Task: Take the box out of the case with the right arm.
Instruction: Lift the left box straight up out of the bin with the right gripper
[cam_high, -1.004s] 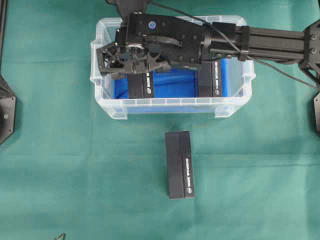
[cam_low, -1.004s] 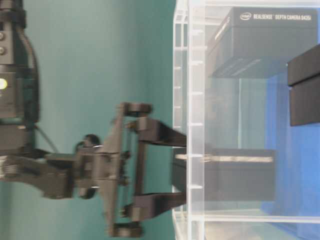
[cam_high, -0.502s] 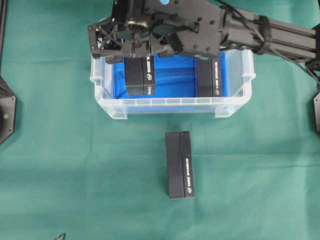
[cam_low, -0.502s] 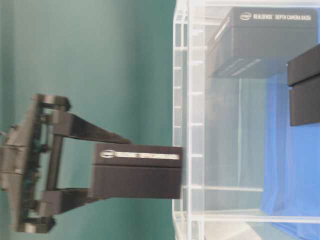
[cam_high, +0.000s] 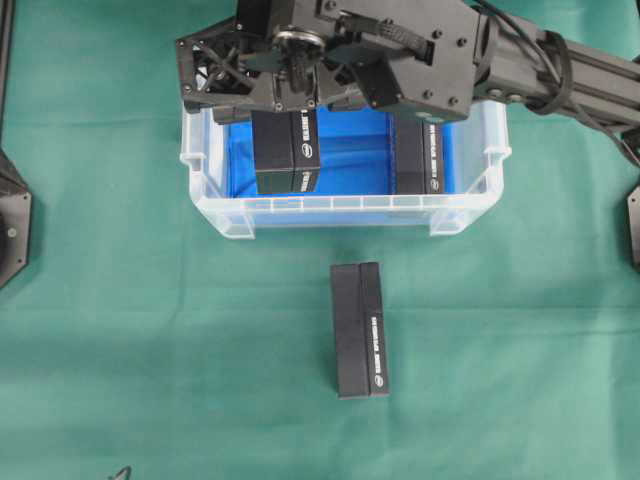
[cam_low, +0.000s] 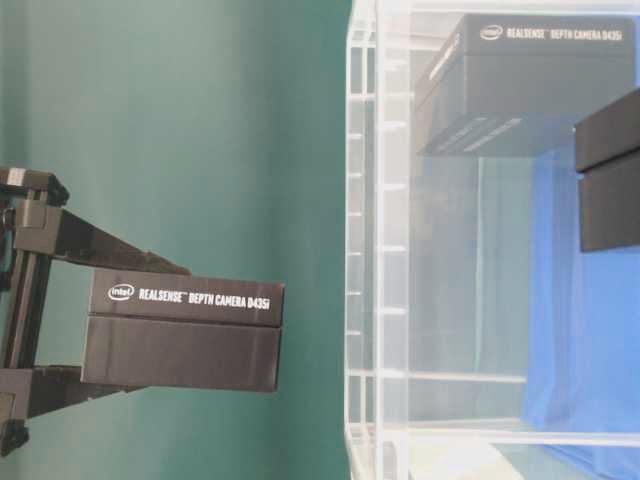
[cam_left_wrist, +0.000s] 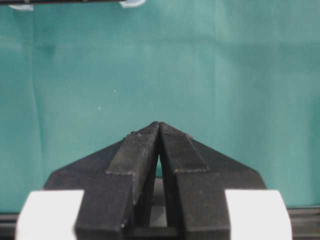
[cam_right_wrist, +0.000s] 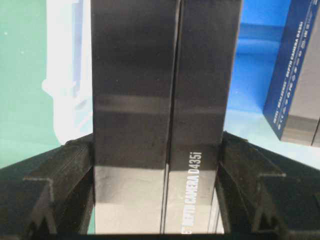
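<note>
My right gripper (cam_high: 287, 125) is shut on a black box (cam_high: 287, 152) marked as a depth camera, one finger on each long side. The box (cam_low: 183, 333) hangs clear of the rim of the case (cam_low: 380, 250), with a gap between them. From overhead it sits over the left part of the clear case (cam_high: 340, 205) with its blue floor. In the right wrist view the box (cam_right_wrist: 160, 115) fills the space between the fingers (cam_right_wrist: 75, 170). My left gripper (cam_left_wrist: 159, 125) is shut and empty over the green cloth.
A second black box (cam_high: 420, 155) stands inside the case on its right side, under the right arm. Another black box (cam_high: 360, 328) lies on the green cloth in front of the case. Arm mounts sit at the left and right table edges.
The right gripper has risen out of the case with the box in its grip. The box was down inside the case a second ago and now hangs above the rim.
</note>
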